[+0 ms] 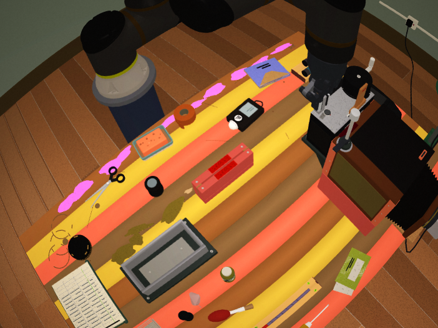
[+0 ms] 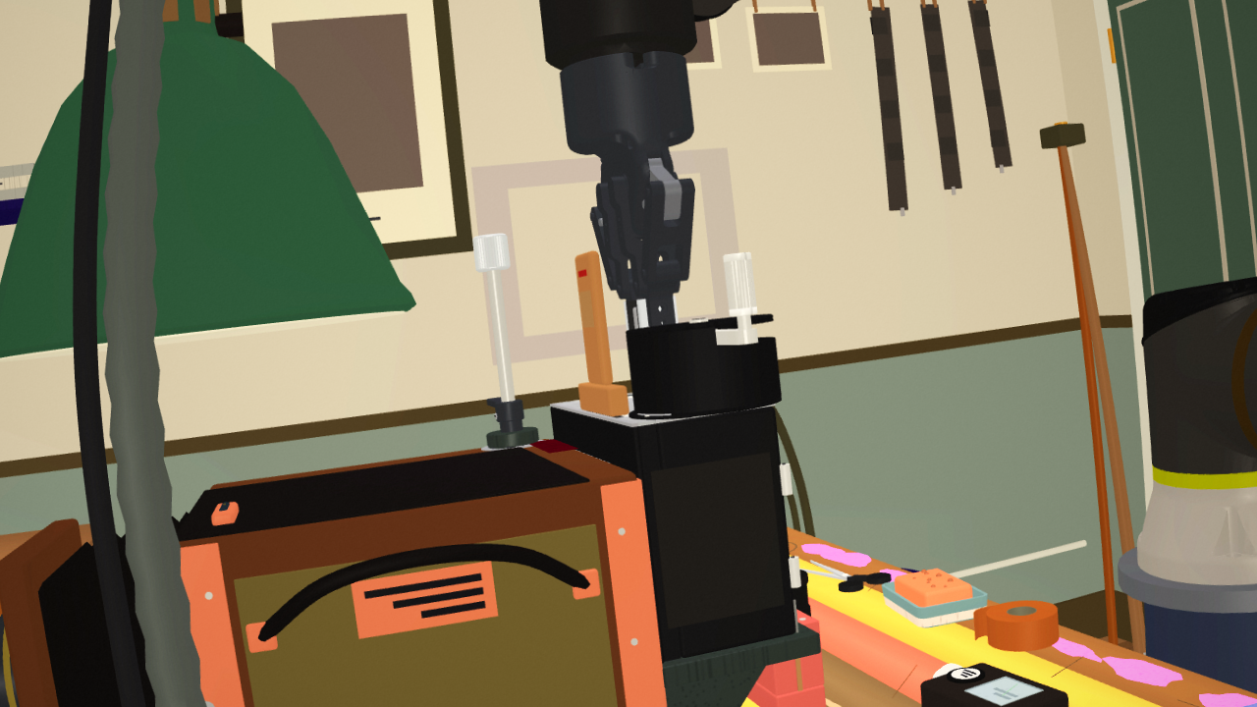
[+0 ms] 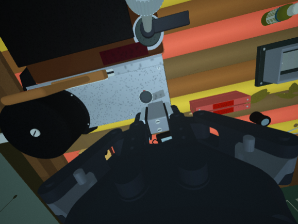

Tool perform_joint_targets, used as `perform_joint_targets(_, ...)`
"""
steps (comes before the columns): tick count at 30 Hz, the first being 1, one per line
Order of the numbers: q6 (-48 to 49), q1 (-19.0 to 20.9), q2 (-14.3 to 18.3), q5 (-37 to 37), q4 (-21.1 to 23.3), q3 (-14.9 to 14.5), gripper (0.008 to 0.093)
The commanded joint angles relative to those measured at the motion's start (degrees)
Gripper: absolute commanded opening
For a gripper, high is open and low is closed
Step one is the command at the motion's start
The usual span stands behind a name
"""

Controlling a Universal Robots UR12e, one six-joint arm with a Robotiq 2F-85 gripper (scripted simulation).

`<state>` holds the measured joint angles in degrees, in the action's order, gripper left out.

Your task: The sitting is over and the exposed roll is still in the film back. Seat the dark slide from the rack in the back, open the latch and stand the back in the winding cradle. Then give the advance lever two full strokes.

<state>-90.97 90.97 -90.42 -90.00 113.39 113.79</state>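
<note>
My gripper [image 1: 323, 107] [image 2: 652, 309] [image 3: 156, 114] points down over the speckled grey top plate [image 1: 341, 107] [image 3: 117, 89] of the black film back [image 2: 712, 519]. The back stands against the camera body [image 1: 367, 166] [image 2: 413, 563]. A small round knob [image 1: 327, 112] [image 3: 145, 97] sits on the plate just beyond my fingertips. An orange lever [image 1: 361, 95] [image 2: 595, 330] [image 3: 51, 87] stands upright beside a black round housing [image 1: 357, 79] [image 2: 703, 365] [image 3: 43, 124]. The red rack [image 1: 223, 171] [image 3: 219, 102] lies on the bench, and its slots look empty. The grey cradle [image 1: 169, 259] [image 3: 279, 63] lies nearer the bench front. My fingers are closing on a small grey block on the plate.
A small tray with an orange sponge [image 1: 152, 141] [image 2: 933, 591] sits at the far bench edge. A tape roll [image 1: 184, 115] [image 2: 1017, 622] and a light meter [image 1: 245, 113] lie near it. A post with a white knob [image 1: 350, 129] [image 2: 499, 338] rises from the camera body close to my gripper.
</note>
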Motion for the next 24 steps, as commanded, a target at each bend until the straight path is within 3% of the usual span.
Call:
perform_joint_targets(1,0.0,0.0,0.0,0.0,0.0,0.0,0.019)
perform_joint_targets(7,0.0,0.0,0.0,0.0,0.0,0.0,0.008)
perform_joint_targets(24,0.0,0.0,-0.2,0.0,-0.4,-0.3,0.008)
